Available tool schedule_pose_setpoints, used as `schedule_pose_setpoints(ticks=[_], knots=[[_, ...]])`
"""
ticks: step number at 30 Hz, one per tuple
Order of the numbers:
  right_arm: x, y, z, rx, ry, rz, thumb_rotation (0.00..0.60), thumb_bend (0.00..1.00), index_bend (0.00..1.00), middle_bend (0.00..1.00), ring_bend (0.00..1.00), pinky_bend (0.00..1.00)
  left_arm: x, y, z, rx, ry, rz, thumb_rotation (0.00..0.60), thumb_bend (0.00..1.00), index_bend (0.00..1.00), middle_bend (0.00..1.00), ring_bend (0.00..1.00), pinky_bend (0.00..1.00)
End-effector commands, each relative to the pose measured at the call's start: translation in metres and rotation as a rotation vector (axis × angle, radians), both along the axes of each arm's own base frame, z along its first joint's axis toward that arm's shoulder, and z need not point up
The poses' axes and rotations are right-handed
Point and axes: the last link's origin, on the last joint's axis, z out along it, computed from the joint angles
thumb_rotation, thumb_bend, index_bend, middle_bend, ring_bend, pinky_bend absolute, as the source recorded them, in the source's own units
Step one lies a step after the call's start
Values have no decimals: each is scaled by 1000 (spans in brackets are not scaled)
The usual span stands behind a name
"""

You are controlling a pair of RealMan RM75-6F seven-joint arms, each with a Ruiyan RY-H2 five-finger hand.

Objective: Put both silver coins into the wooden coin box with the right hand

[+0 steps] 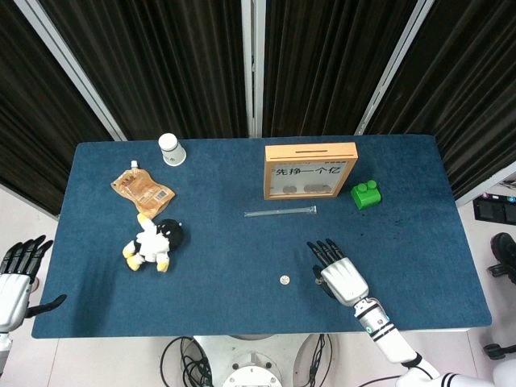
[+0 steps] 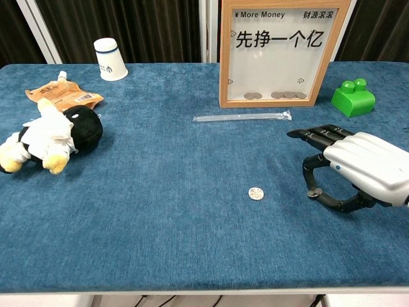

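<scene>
One silver coin (image 2: pixel 256 193) (image 1: pixel 284 280) lies flat on the blue cloth near the front middle. A second silver coin (image 2: pixel 314 192) sits at table level, pinched between the thumb and a curled finger of my right hand (image 2: pixel 361 167) (image 1: pixel 342 276); the other fingers stretch toward the box. The wooden coin box (image 2: pixel 284 54) (image 1: pixel 310 170) stands upright at the back, right of centre, with several coins behind its clear front. My left hand (image 1: pixel 18 272) hangs off the table's left edge, fingers apart and holding nothing.
A clear plastic tube (image 2: pixel 243 117) lies in front of the box. A green block (image 2: pixel 353 97) sits to the box's right. On the left are a plush toy (image 2: pixel 48 135), an orange pouch (image 2: pixel 64 96) and a white cup (image 2: pixel 109 59).
</scene>
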Motion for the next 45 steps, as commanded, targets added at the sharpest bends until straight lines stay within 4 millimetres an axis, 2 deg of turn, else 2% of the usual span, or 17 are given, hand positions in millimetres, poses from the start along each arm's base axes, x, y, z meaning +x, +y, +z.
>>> schedule_pose_setpoints(ticks=[1, 15, 20, 23, 27, 33, 38, 45], knots=[[0, 0, 0, 1, 0, -1, 600, 329, 577, 0, 0, 0, 0, 0, 0, 0, -1, 0, 600, 85, 64, 11, 0, 0], [5, -6, 10, -37, -43, 2, 600, 337, 695, 11, 0, 0, 0, 0, 1, 0, -4, 0, 600, 85, 64, 11, 0, 0], [19, -14, 38, -107, -143, 15, 600, 339, 712, 19, 0, 0, 0, 0, 2, 1, -5, -1, 600, 85, 64, 11, 0, 0], [34, -25, 66, -171, -222, 43, 600, 340, 722, 23, 0, 0, 1, 0, 2, 0, -7, -6, 600, 85, 64, 11, 0, 0], [66, -46, 113, -280, -310, 115, 600, 347, 742, 32, 0, 0, 3, 0, 1, -2, -9, -16, 600, 85, 64, 11, 0, 0], [115, -82, 165, -395, -315, 177, 600, 347, 752, 37, 0, 0, 4, 0, 1, -2, -13, -21, 600, 84, 64, 11, 0, 0], [146, -121, 183, -428, -255, 135, 600, 351, 761, 38, 0, 0, 5, 0, 2, -2, -19, -27, 600, 85, 64, 11, 0, 0], [179, -174, 181, -455, -120, 24, 600, 363, 771, 40, 0, 0, 5, -2, 6, -5, -28, -30, 600, 85, 64, 11, 0, 0]])
